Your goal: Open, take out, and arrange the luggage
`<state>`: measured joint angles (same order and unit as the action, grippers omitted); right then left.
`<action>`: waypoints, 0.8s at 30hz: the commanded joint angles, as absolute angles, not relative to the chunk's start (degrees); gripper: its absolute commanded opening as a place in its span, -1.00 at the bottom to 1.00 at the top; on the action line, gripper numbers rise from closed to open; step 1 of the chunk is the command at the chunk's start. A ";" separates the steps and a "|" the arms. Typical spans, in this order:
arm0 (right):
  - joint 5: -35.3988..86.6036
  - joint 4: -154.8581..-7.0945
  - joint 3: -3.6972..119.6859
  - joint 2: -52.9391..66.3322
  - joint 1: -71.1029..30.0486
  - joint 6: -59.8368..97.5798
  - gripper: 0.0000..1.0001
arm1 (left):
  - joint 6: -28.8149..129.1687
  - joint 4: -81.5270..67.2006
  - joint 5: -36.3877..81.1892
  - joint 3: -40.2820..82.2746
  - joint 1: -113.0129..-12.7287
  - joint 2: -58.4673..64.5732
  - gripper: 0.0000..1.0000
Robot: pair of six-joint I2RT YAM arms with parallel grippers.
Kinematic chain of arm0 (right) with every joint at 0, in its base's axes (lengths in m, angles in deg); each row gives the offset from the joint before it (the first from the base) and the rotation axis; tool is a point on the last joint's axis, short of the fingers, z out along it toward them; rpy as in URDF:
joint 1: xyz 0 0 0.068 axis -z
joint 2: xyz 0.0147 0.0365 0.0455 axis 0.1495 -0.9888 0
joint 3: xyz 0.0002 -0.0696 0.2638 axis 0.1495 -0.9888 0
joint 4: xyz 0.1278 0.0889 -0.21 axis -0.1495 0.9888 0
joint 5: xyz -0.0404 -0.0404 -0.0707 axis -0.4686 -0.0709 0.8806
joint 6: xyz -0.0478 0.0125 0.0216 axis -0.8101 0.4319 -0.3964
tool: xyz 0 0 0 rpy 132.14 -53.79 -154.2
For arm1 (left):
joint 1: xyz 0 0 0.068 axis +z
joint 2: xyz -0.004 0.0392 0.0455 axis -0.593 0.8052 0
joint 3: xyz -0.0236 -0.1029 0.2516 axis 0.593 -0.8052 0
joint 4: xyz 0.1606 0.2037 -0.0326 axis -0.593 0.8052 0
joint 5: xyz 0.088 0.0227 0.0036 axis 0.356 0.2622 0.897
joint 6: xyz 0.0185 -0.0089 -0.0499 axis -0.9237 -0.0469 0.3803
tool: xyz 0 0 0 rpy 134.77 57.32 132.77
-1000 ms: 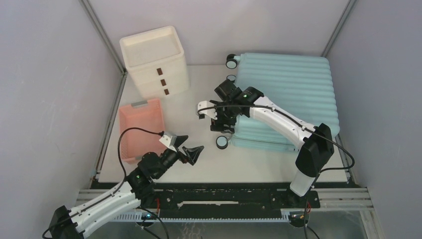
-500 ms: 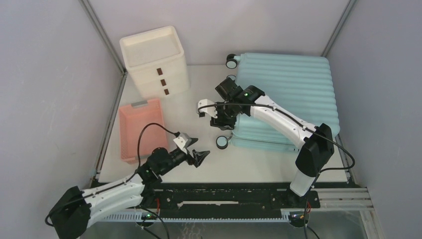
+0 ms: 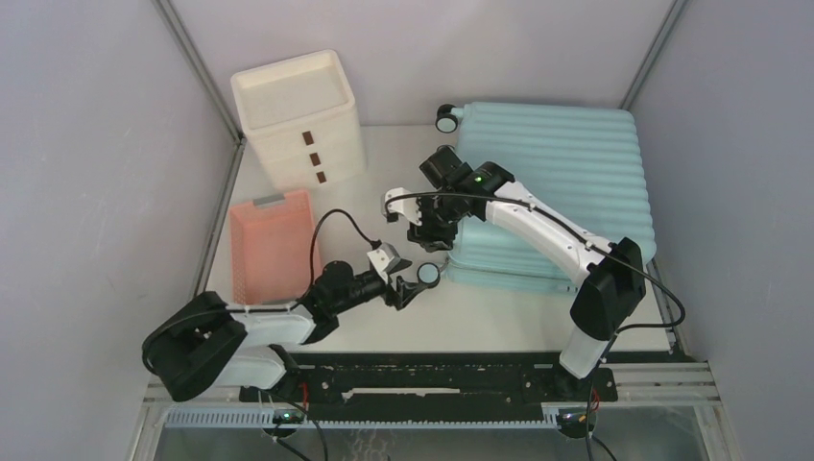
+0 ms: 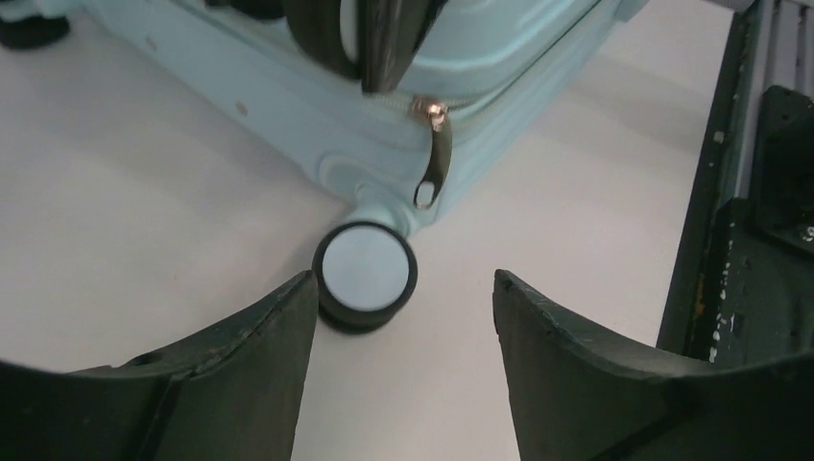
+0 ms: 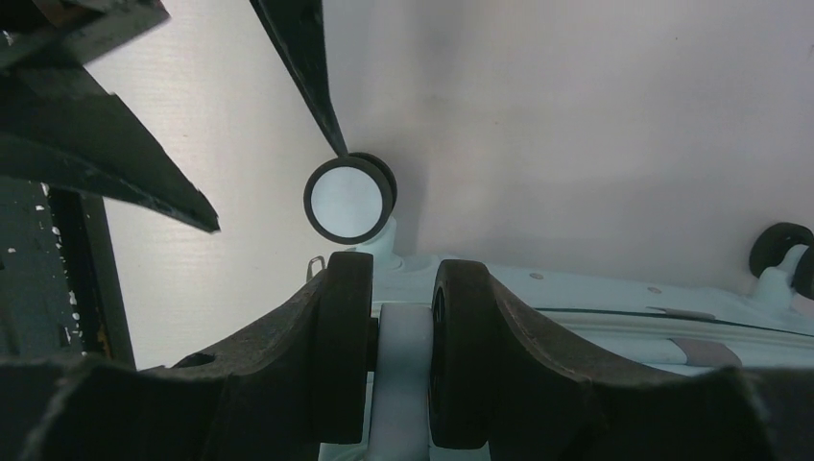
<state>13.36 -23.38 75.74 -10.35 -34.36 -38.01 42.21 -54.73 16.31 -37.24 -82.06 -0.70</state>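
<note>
The pale blue ribbed luggage (image 3: 566, 173) lies flat and closed at the right of the table. My right gripper (image 3: 429, 235) is at its near-left end, shut on a black twin wheel (image 5: 350, 346) there; the pads press both wheel halves with the pale fork between them. My left gripper (image 3: 403, 285) is open, low over the table, just short of the lower corner wheel (image 3: 428, 275). In the left wrist view that wheel (image 4: 365, 274) sits by the left fingertip (image 4: 288, 317), and a metal zipper pull (image 4: 432, 163) hangs from the luggage edge (image 4: 288, 106) above it.
A white three-drawer box (image 3: 299, 120) stands at the back left. A pink plastic basket (image 3: 272, 245) lies in front of it, left of my left arm. Grey walls close in both sides. The black rail (image 4: 739, 192) runs along the near table edge.
My left arm has swung right and forward, to the lower wheel, its jaws narrowing a little. My right gripper has closed on the twin wheel and shifted slightly.
</note>
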 commanded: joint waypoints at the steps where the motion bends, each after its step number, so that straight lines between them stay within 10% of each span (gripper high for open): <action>1: 7.93 -21.10 79.49 -6.11 -33.79 -39.50 -0.93 | 43.24 -65.83 11.01 -31.88 -81.72 4.62 0.41; 24: 4.14 -20.82 80.87 -6.88 -32.71 -36.90 -0.95 | 44.87 -84.70 13.28 -26.66 -82.69 25.09 0.19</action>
<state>9.06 -21.26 76.71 -10.35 -32.98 -36.78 46.28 -79.69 11.29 -30.55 -82.22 23.76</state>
